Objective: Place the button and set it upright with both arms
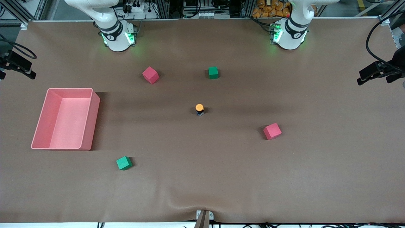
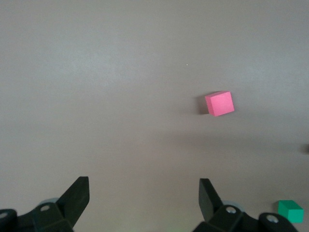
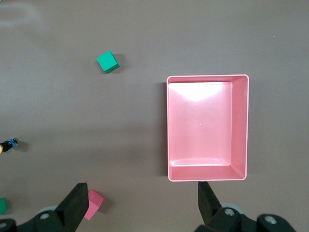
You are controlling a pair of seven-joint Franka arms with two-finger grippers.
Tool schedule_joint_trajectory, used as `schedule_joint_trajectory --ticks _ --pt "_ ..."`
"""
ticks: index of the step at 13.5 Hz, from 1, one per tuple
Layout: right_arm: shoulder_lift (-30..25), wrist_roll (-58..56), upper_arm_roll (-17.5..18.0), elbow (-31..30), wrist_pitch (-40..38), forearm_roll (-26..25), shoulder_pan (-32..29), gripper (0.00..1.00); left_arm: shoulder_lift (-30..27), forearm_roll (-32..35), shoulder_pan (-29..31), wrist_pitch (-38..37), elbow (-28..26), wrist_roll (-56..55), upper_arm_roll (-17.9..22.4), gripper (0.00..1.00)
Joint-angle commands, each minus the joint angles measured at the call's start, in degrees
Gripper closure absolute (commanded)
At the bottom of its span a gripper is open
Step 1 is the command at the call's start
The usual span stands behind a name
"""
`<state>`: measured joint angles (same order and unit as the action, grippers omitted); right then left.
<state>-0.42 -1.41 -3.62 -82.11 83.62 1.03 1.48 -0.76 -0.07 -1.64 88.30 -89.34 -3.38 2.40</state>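
The button [image 1: 199, 109] stands upright in the middle of the brown table, orange cap up on its short black body. It also shows at the edge of the right wrist view [image 3: 7, 145]. Both arms are raised near their bases; both hands show in the front view. My left gripper [image 2: 144, 195] is open and empty, high over bare table with a red cube [image 2: 219, 103] in view. My right gripper [image 3: 140, 203] is open and empty, high over the table beside the pink bin [image 3: 207, 128].
The pink bin [image 1: 65, 118] stands toward the right arm's end. Two red cubes [image 1: 150, 75] [image 1: 272, 131] and two green cubes [image 1: 213, 72] [image 1: 124, 163] lie scattered around the button. My grippers hang over both table ends.
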Motion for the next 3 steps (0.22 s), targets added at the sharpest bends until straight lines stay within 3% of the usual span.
schedule_joint_trajectory --ticks 1,3 --pt "-0.37 0.26 0.01 0.11 -0.13 -0.59 0.46 0.00 -0.55 0.07 -0.03 0.12 -0.22 1.10 -0.11 0.00" --pt "-0.54 0.26 -0.42 0.11 -0.30 -0.59 0.02 0.00 -0.55 0.07 -0.12 0.12 -0.22 1.01 -0.11 0.00"
